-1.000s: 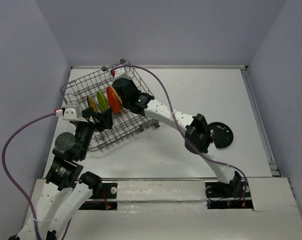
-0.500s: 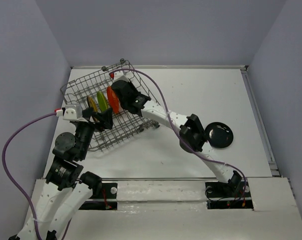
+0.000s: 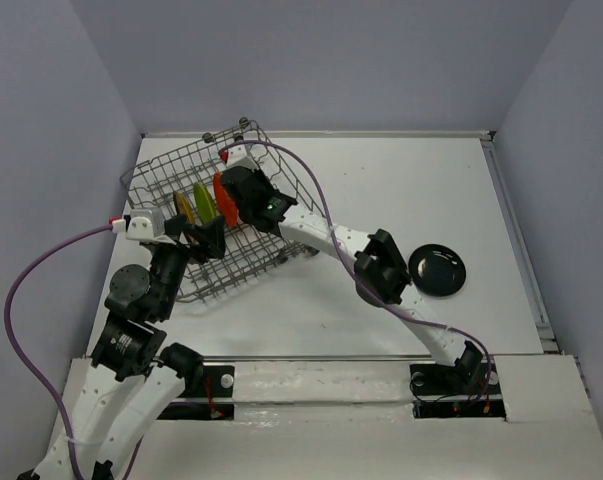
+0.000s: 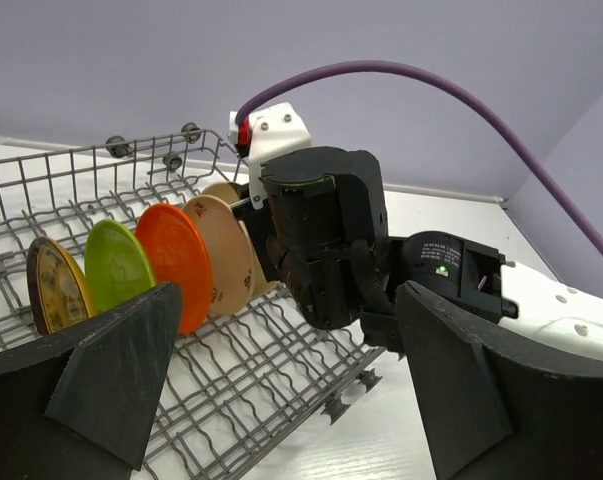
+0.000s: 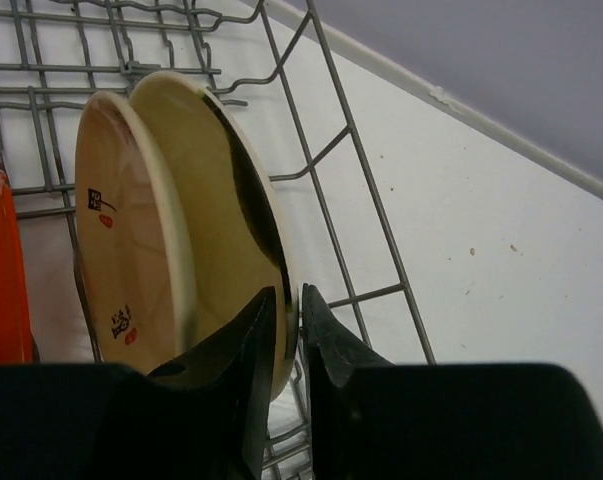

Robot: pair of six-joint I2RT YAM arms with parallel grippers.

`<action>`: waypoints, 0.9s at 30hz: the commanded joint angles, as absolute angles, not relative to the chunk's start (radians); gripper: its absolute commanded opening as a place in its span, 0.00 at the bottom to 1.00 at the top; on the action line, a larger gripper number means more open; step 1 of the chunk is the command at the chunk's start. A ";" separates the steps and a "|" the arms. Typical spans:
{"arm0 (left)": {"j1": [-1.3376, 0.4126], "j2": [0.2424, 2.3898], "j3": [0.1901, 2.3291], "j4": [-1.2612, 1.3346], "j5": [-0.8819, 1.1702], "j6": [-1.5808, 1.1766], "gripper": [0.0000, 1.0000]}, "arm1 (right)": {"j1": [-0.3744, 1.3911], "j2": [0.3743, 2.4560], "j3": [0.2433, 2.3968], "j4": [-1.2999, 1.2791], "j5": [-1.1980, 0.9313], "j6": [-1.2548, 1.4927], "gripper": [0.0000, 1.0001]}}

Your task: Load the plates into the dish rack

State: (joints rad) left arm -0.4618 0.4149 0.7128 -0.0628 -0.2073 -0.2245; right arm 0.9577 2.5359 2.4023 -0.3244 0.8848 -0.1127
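The dish rack [image 3: 161,162] stands at the far left. The dark gold plate [image 3: 184,207], lime green plate [image 3: 203,201] and orange plate [image 3: 224,199] stand upright in it. In the left wrist view they stand in a row: gold [image 4: 56,287], green [image 4: 121,265], orange [image 4: 181,255], then a cream plate [image 4: 227,252]. My right gripper [image 5: 291,300] is shut on the rim of the second cream plate [image 5: 216,220], upright in the rack [image 5: 331,200] beside the first cream plate [image 5: 131,260]. My left gripper [image 4: 281,400] is open and empty over the rack's near side. The glossy black plate [image 3: 437,270] lies on the table.
The right arm's elbow [image 3: 381,268] hangs just left of the black plate. A purple cable [image 3: 311,165] arcs over the rack's far corner. The rack's small dark wheels [image 4: 346,405] rest on the white table. Grey walls enclose the table on three sides.
My right gripper has moved down into the rack with the cream plate. Its elbow has shifted left, uncovering the black plate. The left arm has not moved.
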 commanded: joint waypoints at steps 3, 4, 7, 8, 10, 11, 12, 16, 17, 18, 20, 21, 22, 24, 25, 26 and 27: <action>-0.449 0.414 0.709 -0.008 -0.195 -0.218 0.99 | 0.969 2.487 2.319 -0.310 0.865 0.012 0.31; -0.451 0.414 0.709 -0.008 -0.195 -0.218 0.99 | 0.969 2.477 2.297 -0.310 0.864 0.053 0.33; -0.449 0.413 0.709 -0.008 -0.196 -0.218 0.99 | 0.969 2.439 2.264 -0.311 0.850 0.089 0.38; -0.449 0.413 0.709 -0.008 -0.196 -0.218 0.99 | 0.969 2.430 2.254 -0.310 0.851 0.104 0.39; -0.449 0.411 0.709 -0.008 -0.195 -0.219 0.99 | 0.960 2.405 2.232 -0.311 0.857 0.109 0.43; -0.449 0.413 0.709 -0.008 -0.195 -0.218 0.99 | 0.960 2.398 2.218 -0.310 0.861 0.112 0.44; -0.449 0.410 0.709 -0.008 -0.195 -0.218 0.99 | 0.960 2.379 2.209 -0.310 0.864 0.113 0.47; -0.449 0.408 0.709 -0.008 -0.195 -0.219 0.99 | 0.930 2.315 2.136 -0.311 0.848 0.153 0.50; -0.449 0.407 0.709 -0.008 -0.195 -0.219 0.99 | 0.930 2.268 2.114 -0.313 0.821 0.181 0.50; -0.449 0.407 0.709 -0.008 -0.193 -0.219 0.99 | 0.919 2.240 2.067 -0.311 0.807 0.195 0.50; -0.449 0.403 0.709 -0.006 -0.192 -0.219 0.99 | 0.908 2.159 2.019 -0.311 0.761 0.222 0.51; -0.449 0.402 0.709 -0.008 -0.190 -0.219 0.99 | 0.894 2.128 1.993 -0.313 0.747 0.250 0.52; -0.448 0.402 0.709 -0.008 -0.190 -0.219 0.99 | 0.879 2.097 1.933 -0.311 0.714 0.265 0.53; -0.449 0.394 0.709 -0.008 -0.190 -0.219 0.99 | 0.856 1.993 1.853 -0.305 0.671 0.317 0.54; -0.449 0.391 0.709 -0.008 -0.192 -0.219 0.99 | 0.841 1.953 1.801 -0.289 0.651 0.339 0.54; -0.448 0.388 0.709 -0.006 -0.190 -0.218 0.99 | 0.800 1.868 1.681 -0.279 0.612 0.392 0.54; -0.449 0.381 0.709 -0.006 -0.189 -0.219 0.99 | 0.775 1.817 1.610 -0.267 0.592 0.423 0.54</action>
State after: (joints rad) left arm -0.4561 0.4049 0.7128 -0.0631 -0.1944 -0.2249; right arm 0.8661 2.0079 1.8145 -0.3138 0.6849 0.2626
